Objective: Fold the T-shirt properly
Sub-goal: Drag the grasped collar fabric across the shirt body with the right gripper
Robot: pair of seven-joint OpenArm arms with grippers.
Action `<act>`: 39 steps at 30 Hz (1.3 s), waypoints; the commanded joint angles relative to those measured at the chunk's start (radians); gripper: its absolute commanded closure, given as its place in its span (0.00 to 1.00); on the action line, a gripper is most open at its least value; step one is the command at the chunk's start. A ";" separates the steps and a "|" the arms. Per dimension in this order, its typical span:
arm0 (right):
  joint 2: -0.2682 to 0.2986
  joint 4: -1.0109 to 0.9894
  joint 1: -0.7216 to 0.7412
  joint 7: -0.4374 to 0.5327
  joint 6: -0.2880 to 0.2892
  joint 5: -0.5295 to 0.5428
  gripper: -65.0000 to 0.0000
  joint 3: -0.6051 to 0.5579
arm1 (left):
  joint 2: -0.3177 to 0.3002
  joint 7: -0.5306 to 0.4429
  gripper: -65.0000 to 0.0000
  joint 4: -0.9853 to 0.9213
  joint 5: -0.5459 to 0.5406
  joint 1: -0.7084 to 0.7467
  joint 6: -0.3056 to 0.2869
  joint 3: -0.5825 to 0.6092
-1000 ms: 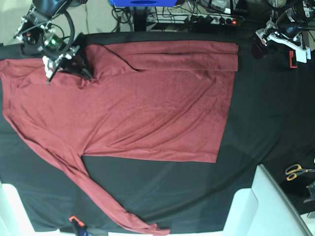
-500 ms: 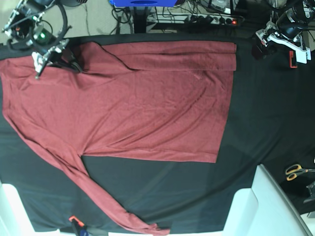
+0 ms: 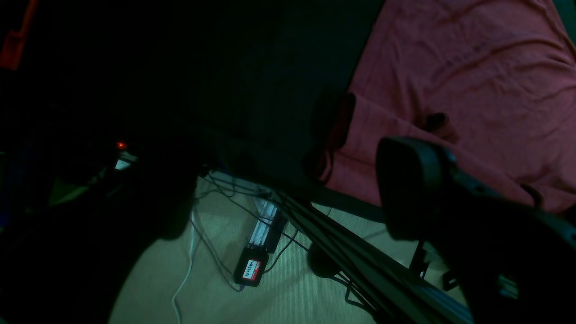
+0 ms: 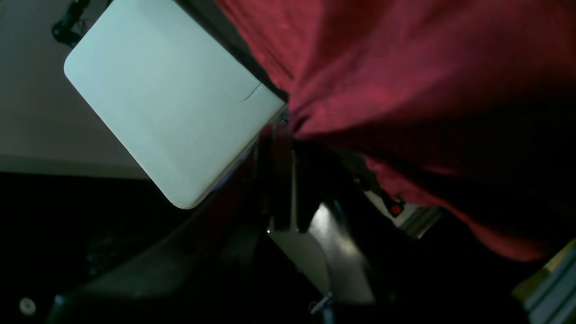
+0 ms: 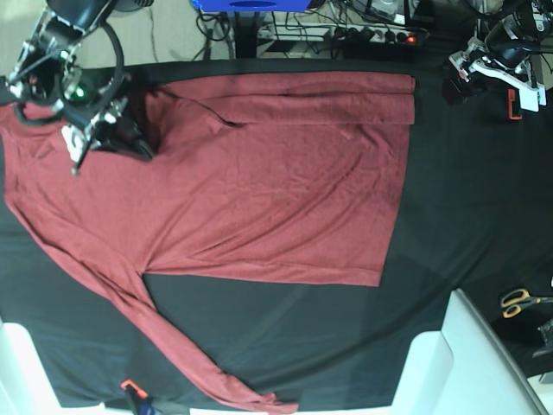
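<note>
The rust-red T-shirt (image 5: 259,173) lies spread on the black table cloth (image 5: 449,216). Its far sleeve is folded along the back edge, and its near sleeve trails to the front edge. My right gripper (image 5: 128,143) is at the shirt's shoulder on the left, where the cloth is bunched. In the right wrist view the red cloth (image 4: 405,67) converges into the gripper (image 4: 283,130), which looks shut on it. My left gripper (image 5: 458,82) hangs open and empty beyond the shirt's back right corner. The left wrist view shows its pad (image 3: 405,189) and the shirt's folded edge (image 3: 472,67).
Scissors (image 5: 518,301) lie at the right edge. White trays stand at the front right (image 5: 458,363) and front left (image 5: 17,363). An orange-tipped tool (image 5: 130,387) lies at the front edge. Cables and a power strip (image 5: 380,35) run behind the table.
My right gripper went up and left, then came back down and right over the shirt's shoulder, and the cloth by the collar shifted with it. The left arm has not moved.
</note>
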 commanded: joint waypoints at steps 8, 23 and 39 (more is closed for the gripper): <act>0.043 0.005 0.059 0.003 -0.006 -0.012 0.99 -0.026 | -0.013 -0.012 0.08 0.012 -0.014 0.009 -0.005 -0.009; 0.063 -0.072 0.141 0.007 -0.006 -0.049 0.98 -0.031 | -0.008 -0.012 0.07 0.011 -0.020 0.005 -0.008 -0.002; 0.089 -0.016 0.128 -0.010 0.103 0.015 0.48 -0.023 | -0.033 -0.015 0.07 -0.205 -0.165 0.004 -0.320 -0.012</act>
